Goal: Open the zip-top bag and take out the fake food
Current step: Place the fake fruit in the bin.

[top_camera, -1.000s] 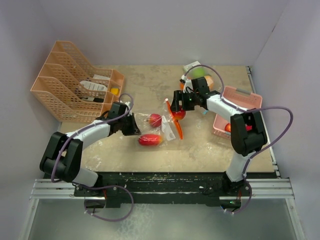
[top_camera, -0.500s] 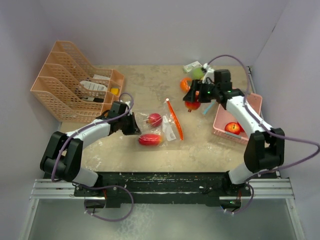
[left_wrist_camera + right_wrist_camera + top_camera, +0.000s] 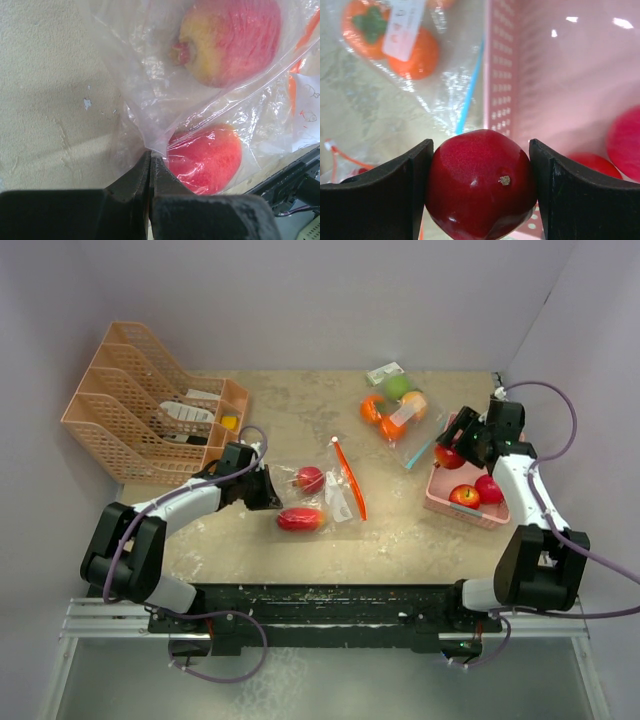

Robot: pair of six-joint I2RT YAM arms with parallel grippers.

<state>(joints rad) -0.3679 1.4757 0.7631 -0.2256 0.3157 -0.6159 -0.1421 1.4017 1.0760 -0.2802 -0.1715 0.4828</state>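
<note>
My right tool (image 3: 480,187) holds a glossy dark-red plastic pomegranate (image 3: 481,182) between its two black fingers. The jaws are spread wide to the fruit's full width, with a pad pressed against each side. Just beyond and below this tool is the pink perforated plastic basket (image 3: 560,75), with two red plastic apples (image 3: 464,496) already inside. To do this step well, I judge I should bring the pomegranate fully past the basket's rim and lower it close to the basket floor. Only then should I spread the jaws, so the round, slick fruit does not bounce or roll out onto the counter (image 3: 300,400).

My left tool (image 3: 150,162) is pinched fully closed on a corner of the clear zip-top plastic bag (image 3: 145,100), which has an orange seal strip, and pins it in place. Directly ahead of those fingertips, inside the bag, sit two red-and-yellow plastic fruits (image 3: 227,40), one just beside the tip. A second clear bag (image 3: 445,95) holding plastic oranges (image 3: 412,52) lies left of my right tool.
</note>
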